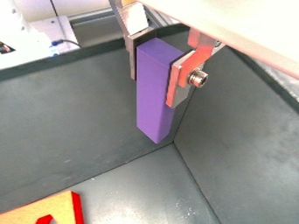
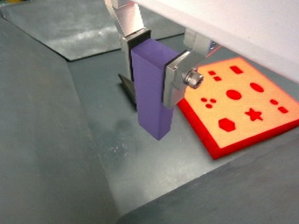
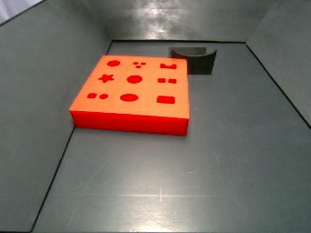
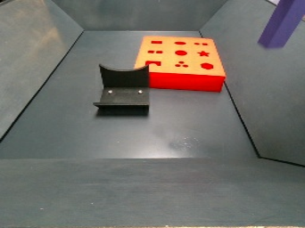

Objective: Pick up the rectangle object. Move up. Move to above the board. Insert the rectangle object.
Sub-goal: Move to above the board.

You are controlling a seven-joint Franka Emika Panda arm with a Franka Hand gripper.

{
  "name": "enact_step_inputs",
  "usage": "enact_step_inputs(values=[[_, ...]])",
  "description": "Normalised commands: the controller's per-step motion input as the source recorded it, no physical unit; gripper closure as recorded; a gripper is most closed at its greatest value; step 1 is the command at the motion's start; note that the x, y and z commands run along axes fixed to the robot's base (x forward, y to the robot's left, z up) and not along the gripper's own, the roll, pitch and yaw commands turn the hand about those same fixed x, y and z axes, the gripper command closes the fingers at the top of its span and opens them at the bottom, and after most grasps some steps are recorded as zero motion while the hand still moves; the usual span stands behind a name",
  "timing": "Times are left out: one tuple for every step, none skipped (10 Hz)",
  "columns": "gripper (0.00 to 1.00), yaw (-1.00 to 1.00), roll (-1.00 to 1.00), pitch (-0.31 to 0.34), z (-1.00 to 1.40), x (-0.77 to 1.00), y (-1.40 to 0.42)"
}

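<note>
- The gripper [image 1: 158, 58] is grasping the block [image 1: 155, 87] between its two silver fingers [image 1: 179, 77], holding it upright by its upper part in both wrist views.
- The block is hanging clear of the grey floor [image 2: 70, 131]; nothing is touching its lower end.
- In a side view only the block's lower part [image 4: 283, 24] is showing, high at the far right corner of the frame, to the right of the board [image 4: 179, 62] and well above it.
- The board is lying flat on the floor, its top cut with a star, circles, squares and other holes [image 2: 239, 105].
- The dark fixture [image 4: 120, 90] is standing on the floor near the board; in a side view it is just beyond the board's far right corner [image 3: 194, 57].
- The step in hand looks like the carry to above the board, with the lift seemingly done.
- To do it well, the arm should be keeping its height while travelling, so the block's lower end is clearing the board's edge.
- The block should be staying vertical and square to the board's sides, since a twist would be jamming it at the hole's rim.
- Which cutout fits cannot be told from here; the descent should wait until the block is lined up over a rectangular one.
</note>
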Motion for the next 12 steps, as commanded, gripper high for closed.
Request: enact_step_inputs(values=[[1.00,0.02,0.05,0.083,0.18,-0.01,0.00],[1.00,-1.00,0.09,0.366,0.14,0.37,-1.00],[1.00,-1.00,0.09,0.362,0.12,0.38,-1.00],[1.00,-1.00,0.07,0.415,0.13,0.38,-1.00],[1.00,-0.84,0.00,0.380,0.13,0.39,-1.00],[1.00,-0.57,-0.02,0.318,0.13,0.40,-1.00],[1.00,-0.35,-0.03,0.259,0.13,0.40,-1.00],[1.00,-0.16,-0.04,0.187,0.13,0.41,-1.00],[1.00,-0.07,-0.03,0.152,0.13,0.41,-1.00],[1.00,-0.04,-0.01,0.132,0.13,0.42,-1.00],[1.00,-0.02,-0.02,0.125,0.14,0.42,-1.00],[1.00,-0.01,-0.01,0.118,0.14,0.43,-1.00]])
